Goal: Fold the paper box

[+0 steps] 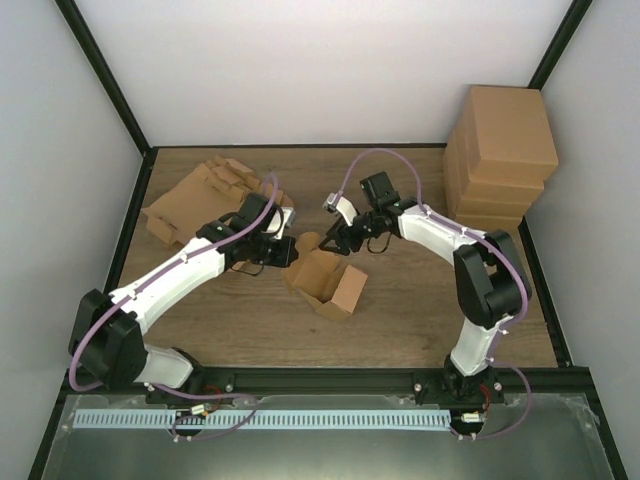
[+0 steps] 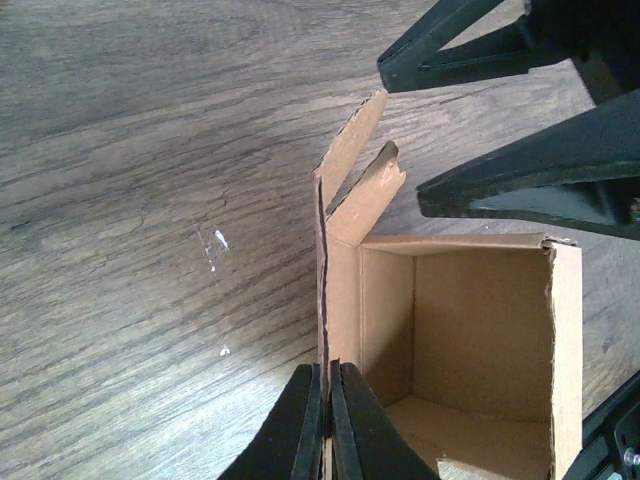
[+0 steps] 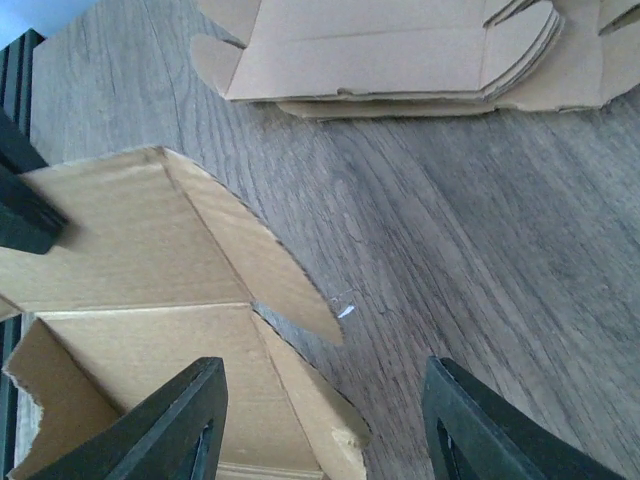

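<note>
Jaws of the left gripper (image 2: 327,378) pinch one wall of the open cardboard box (image 1: 325,280), while the right gripper (image 3: 322,378) holds its jaws spread at the box's loose flaps. On the wooden counter (image 1: 400,310), a stack of finished boxes (image 1: 500,160) fills the far right corner and a pile of flat blanks (image 1: 200,195) lies far left. The open box sits mid-counter between both arms.

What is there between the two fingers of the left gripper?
A side wall of the paper box, seen edge-on: the left gripper is shut on it. The left wrist view shows this.
</note>
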`<state>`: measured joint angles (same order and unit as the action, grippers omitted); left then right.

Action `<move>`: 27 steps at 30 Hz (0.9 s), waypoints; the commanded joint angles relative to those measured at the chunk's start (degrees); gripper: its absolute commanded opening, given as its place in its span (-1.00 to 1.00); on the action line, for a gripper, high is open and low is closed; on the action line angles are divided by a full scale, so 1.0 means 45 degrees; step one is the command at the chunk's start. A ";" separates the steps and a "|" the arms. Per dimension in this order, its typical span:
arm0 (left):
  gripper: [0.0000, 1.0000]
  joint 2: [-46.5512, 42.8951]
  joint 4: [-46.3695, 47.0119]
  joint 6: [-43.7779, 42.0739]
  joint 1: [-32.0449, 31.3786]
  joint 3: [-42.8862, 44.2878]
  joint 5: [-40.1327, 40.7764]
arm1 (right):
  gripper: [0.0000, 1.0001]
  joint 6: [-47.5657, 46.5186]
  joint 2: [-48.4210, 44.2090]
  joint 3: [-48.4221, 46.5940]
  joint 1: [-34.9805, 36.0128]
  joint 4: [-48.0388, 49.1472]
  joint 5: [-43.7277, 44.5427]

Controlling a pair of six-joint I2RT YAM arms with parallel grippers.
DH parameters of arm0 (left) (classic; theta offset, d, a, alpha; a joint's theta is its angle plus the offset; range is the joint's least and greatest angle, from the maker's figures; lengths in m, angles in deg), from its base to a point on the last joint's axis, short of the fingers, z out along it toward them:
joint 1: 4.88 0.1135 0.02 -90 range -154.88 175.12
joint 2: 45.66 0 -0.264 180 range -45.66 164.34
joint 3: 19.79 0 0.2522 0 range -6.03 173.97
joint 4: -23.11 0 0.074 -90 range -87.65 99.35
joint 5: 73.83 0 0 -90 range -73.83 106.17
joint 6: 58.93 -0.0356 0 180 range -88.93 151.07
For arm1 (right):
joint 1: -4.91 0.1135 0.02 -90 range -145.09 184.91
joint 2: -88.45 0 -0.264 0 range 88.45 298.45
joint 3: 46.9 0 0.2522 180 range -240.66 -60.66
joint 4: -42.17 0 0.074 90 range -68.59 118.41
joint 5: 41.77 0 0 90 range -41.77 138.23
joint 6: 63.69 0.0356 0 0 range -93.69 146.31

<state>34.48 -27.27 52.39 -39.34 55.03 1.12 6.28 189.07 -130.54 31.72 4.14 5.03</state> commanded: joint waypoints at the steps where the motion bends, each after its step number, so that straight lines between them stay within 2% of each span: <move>1: -0.93 -0.0270 -0.0060 0.0020 -0.0058 0.0201 0.0086 | 0.10 -0.0668 0.0500 -0.0643 -0.0052 -0.0532 -0.0209; 5: -0.92 -0.0306 -0.0053 0.0057 -0.0057 0.0175 0.0034 | 0.08 -0.0815 0.0717 -0.0584 -0.0040 -0.0651 -0.0234; 10: -0.93 -0.0289 -0.0042 0.0065 -0.0058 0.0186 0.0043 | -0.27 -0.0682 0.0832 -0.0679 -0.0011 -0.1096 -0.0672; 13: -0.93 -0.0289 -0.0040 0.0076 -0.0058 0.0183 0.0043 | -0.38 -0.0487 0.0667 -0.0618 0.0135 -0.1401 -0.0586; 17: -0.93 -0.0312 -0.0022 0.0104 -0.0057 0.0121 0.0030 | -0.47 -0.0226 0.0098 -0.0430 0.0351 -0.1579 -0.0411; 27: -0.93 -0.0435 0.0044 0.0181 -0.0056 0.0104 -0.0025 | -0.57 0.0707 -0.0513 -0.0845 0.1597 -0.2342 0.0717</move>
<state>33.87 -27.44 52.70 -39.34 55.01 1.10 6.96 188.56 -131.13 36.57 -3.60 6.03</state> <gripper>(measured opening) 0.041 0.221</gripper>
